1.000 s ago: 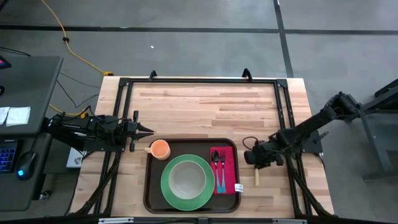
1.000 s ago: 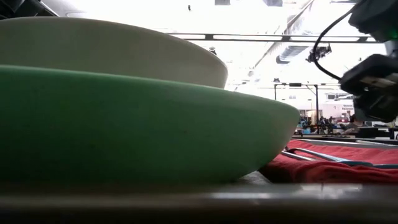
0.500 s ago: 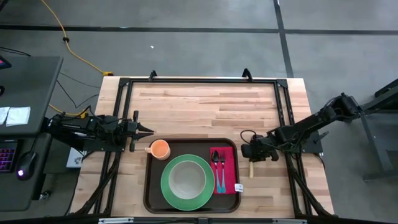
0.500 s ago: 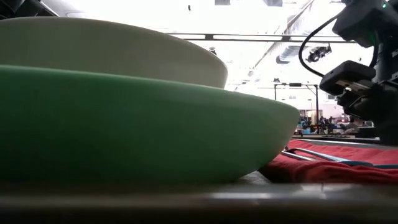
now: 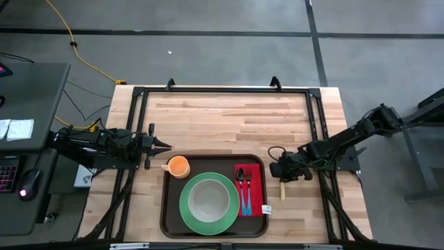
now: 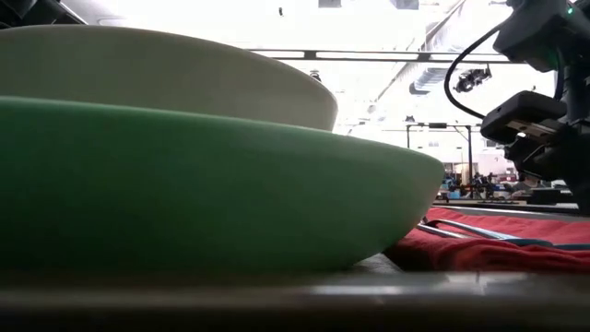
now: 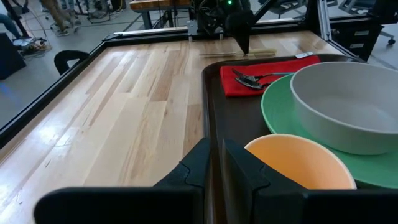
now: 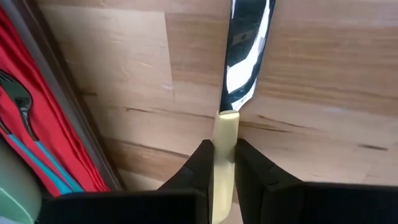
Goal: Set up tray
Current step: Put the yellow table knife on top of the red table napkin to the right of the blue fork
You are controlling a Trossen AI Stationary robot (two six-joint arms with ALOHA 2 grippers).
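R pincer [image 8: 224, 163] pinching knife [image 8: 239, 59] by cream handle, just off tray [image 5: 166, 208] rim. Tray beside it, red napkin [image 5: 251, 182] nearest. Keep blade flat, parallel w/ fork; lower gently. L pincer [image 7: 214, 163] slightly open, idle nr mug [image 7: 298, 158].

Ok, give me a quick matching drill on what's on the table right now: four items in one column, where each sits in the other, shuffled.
Items
1. orange ceramic mug
2. pale grey round bowl
3. red cloth napkin
4. cream-handled metal knife

Places
A. on the wood, beside the dark brown plastic tray, handle in the right pincer
B. on the round green plate
C. tray corner nearest the left pincer
D. under the fork and spoon

Pairs: 1-C, 2-B, 3-D, 4-A
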